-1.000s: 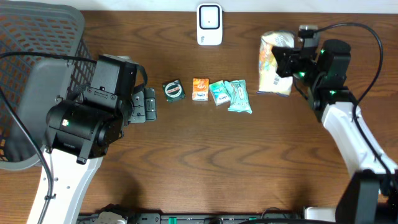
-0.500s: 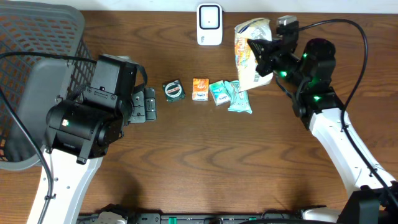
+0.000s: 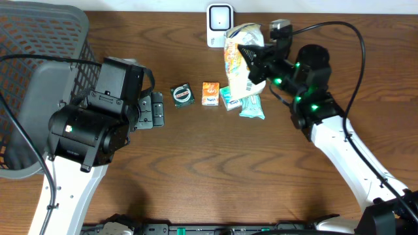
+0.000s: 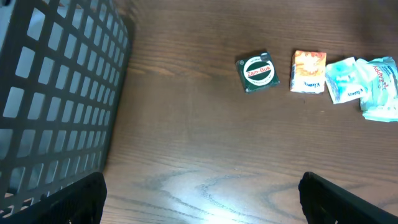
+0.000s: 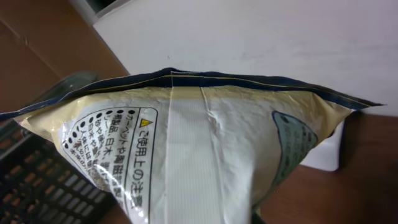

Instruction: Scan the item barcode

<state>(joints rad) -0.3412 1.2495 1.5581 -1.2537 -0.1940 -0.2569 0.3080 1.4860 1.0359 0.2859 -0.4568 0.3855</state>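
A cream and orange bag (image 3: 238, 56) hangs above the table, with my right gripper (image 3: 255, 67) shut on it. The bag sits just right of the white barcode scanner (image 3: 220, 26) at the back edge. In the right wrist view the bag's back seam and printed warning text (image 5: 199, 155) fill the frame and hide the fingers. My left gripper (image 4: 202, 202) stands open over bare wood, its fingertips (image 4: 74, 199) far apart, left of the row of small items.
A green square box (image 3: 182, 95), an orange packet (image 3: 209, 93) and two teal packets (image 3: 251, 104) lie in a row mid-table, partly under the bag. A dark mesh basket (image 3: 39, 72) fills the left side, close beside my left arm.
My right arm has carried the bag leftward along the back of the table, from the far right to beside the scanner. The left arm has not moved.
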